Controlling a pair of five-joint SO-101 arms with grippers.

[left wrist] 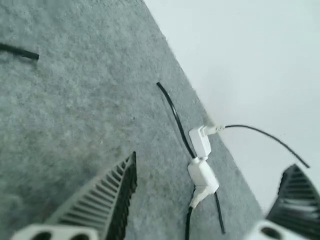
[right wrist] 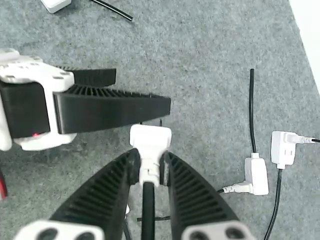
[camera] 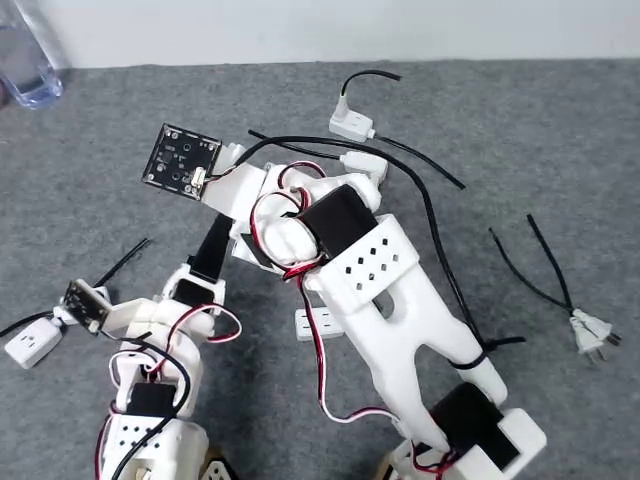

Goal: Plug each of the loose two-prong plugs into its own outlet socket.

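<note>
My right gripper (right wrist: 150,155) is shut on a white plug (right wrist: 150,137) whose black cord runs back between the fingers. The plug's end sits just beside the lower finger of my left gripper (right wrist: 142,90), which stands open with nothing in it. Seen from the left wrist, the left gripper (left wrist: 215,162) opens toward a white outlet (left wrist: 200,142) and a second white piece (left wrist: 202,175) lying end to end at the mat's far edge. From above, those two are the outlet (camera: 350,125) and the white piece (camera: 362,160). A loose two-prong plug (camera: 590,335) lies far right.
Another white outlet (camera: 30,342) lies at the far left, and one more (camera: 315,323) sits under the right arm (camera: 380,270). Black cords (camera: 435,240) trail across the grey mat. A clear bottle (camera: 25,60) stands at the back left corner.
</note>
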